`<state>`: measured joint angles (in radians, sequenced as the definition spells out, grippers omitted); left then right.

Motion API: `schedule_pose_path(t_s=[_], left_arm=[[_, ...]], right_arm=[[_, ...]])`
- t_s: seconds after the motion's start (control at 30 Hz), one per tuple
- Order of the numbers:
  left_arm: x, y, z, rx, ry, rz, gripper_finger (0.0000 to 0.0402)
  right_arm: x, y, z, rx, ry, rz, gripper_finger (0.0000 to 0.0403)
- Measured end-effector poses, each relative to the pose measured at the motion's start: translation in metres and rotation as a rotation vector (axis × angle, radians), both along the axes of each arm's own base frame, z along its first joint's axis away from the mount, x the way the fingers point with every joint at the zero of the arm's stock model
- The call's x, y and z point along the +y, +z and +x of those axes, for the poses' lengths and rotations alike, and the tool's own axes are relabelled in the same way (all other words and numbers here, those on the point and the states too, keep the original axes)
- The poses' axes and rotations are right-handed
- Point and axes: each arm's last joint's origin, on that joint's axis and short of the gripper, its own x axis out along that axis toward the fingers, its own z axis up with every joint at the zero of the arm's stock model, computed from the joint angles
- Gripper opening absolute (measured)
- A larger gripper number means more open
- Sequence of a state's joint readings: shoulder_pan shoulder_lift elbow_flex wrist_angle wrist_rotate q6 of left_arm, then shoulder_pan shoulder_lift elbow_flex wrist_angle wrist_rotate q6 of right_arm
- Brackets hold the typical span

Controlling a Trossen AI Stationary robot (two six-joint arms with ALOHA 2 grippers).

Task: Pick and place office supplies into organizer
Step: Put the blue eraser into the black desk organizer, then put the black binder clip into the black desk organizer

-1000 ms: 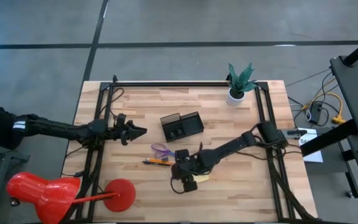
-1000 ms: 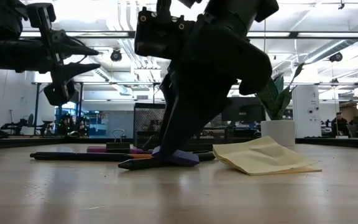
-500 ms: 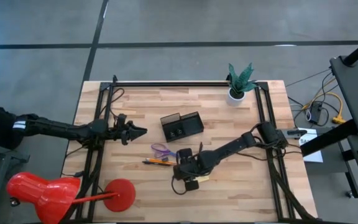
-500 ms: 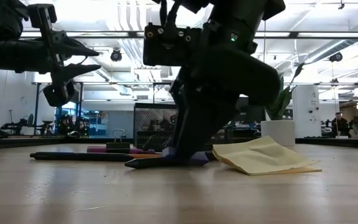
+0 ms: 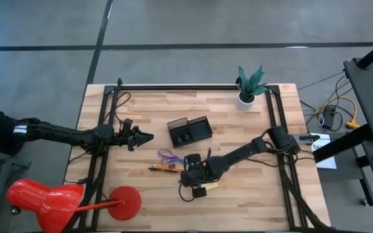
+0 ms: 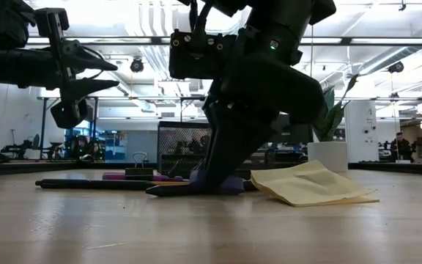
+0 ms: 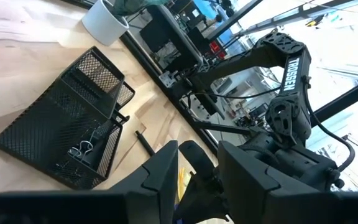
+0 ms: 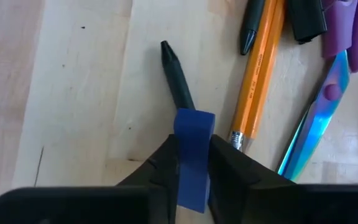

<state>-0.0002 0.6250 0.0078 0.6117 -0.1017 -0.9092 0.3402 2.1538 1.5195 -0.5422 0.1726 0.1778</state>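
A blue eraser [image 8: 194, 143] with a black pen under it lies on the wooden table, and my right gripper [image 8: 192, 168] is shut on it, just near of the organizer. Beside it lie an orange pencil [image 8: 260, 68], a black pen [image 8: 250, 25] and purple-handled scissors [image 8: 319, 118]. A yellow sticky-note pad [image 6: 313, 183] rests flat on the table close by. The black mesh organizer [image 5: 190, 131] stands at the table's middle. My left gripper [image 5: 141, 136] hangs open in the air to the organizer's left. My right gripper pinches the blue eraser [image 8: 194, 124] between its two fingers, which lie across the pen. They come from above, slanting down. The pen lies along the table, its black tip pointing away from the fingers.
A white pot with a green plant [image 5: 250, 87] stands at the far right. A red lamp [image 5: 44, 200] lies at the near left corner. Binder clips [image 7: 82, 149] sit inside the organizer. Black frame rails run along the table's left and right sides.
My right gripper has come down a little and shut its fingers on the blue eraser. The eraser has shifted slightly on the table and stays down.
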Motion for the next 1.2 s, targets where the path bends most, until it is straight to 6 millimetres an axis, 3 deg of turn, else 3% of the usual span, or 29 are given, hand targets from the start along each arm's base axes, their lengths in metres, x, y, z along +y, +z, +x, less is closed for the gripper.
schedule_pose_path(t_s=[0.1,0.3,0.53,0.8,1.03,1.2], left_arm=[[0.000,0.001,0.000,-0.003,0.000,0.000,0.0099],[0.000,0.002,0.000,-0.016,-0.001,-0.002,0.0099],[0.000,0.006,-0.002,-0.046,-0.001,-0.002,0.0099],[0.000,0.009,-0.003,-0.068,-0.003,-0.001,0.0099],[0.001,0.007,-0.003,-0.053,0.028,0.005,0.0099],[0.002,0.006,-0.002,-0.043,0.067,-0.001,0.0099]], right_arm=[[-0.002,0.007,-0.002,-0.023,-0.026,-0.043,0.0056],[-0.022,0.044,-0.004,-0.101,-0.131,-0.067,0.0055],[-0.081,0.083,-0.003,-0.210,-0.426,-0.012,0.0054],[-0.137,0.097,-0.001,-0.250,-0.522,-0.032,0.0054],[-0.142,0.100,-0.002,-0.218,-0.369,-0.063,0.0051],[-0.145,0.086,0.003,-0.179,-0.296,-0.060,0.0052]])
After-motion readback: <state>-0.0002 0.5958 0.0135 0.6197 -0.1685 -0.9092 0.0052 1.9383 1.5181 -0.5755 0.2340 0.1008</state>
